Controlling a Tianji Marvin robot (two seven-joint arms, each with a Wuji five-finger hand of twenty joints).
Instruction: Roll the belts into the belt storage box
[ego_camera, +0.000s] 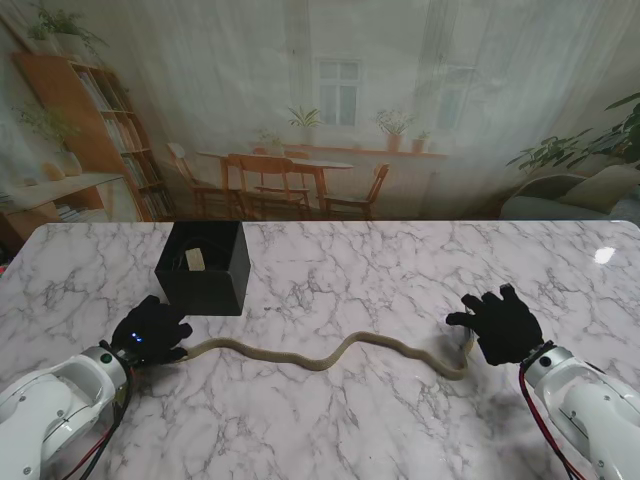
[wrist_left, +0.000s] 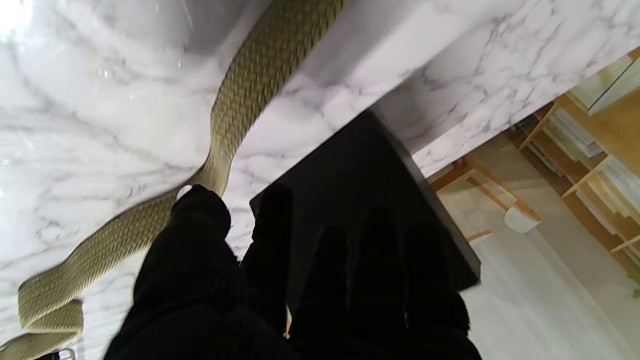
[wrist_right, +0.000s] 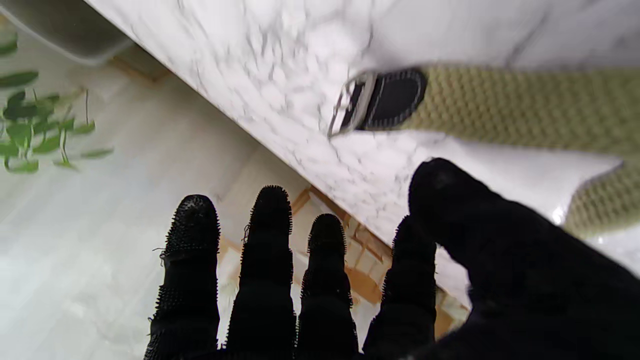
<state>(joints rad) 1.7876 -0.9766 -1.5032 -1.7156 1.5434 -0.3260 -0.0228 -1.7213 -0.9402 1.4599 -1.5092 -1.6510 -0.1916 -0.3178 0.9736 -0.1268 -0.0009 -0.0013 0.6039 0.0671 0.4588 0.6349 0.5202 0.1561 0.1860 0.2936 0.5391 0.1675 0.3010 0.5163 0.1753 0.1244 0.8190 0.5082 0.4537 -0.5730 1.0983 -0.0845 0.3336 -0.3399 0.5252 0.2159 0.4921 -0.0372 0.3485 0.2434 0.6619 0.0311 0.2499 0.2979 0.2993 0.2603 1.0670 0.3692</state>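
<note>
An olive woven belt (ego_camera: 330, 357) lies in a wavy line across the marble table (ego_camera: 330, 290), between my two black-gloved hands. Its left end disappears under my left hand (ego_camera: 152, 330), whose fingers are straight and apart and point at the black storage box (ego_camera: 203, 267) just beyond them. In the left wrist view the belt (wrist_left: 250, 85) runs beneath the wrist and past the thumb (wrist_left: 200, 215), with the box (wrist_left: 360, 190) ahead of the fingers. My right hand (ego_camera: 500, 322) is spread open beside the buckle end (wrist_right: 375, 100), the thumb (wrist_right: 450, 200) close to the belt (wrist_right: 500, 105) but not gripping it.
Something pale (ego_camera: 195, 260) lies inside the box. The table's far edge (ego_camera: 400, 224) runs behind it, with a printed room backdrop beyond. The right hand's fingers (wrist_right: 270, 240) reach toward the table's far edge.
</note>
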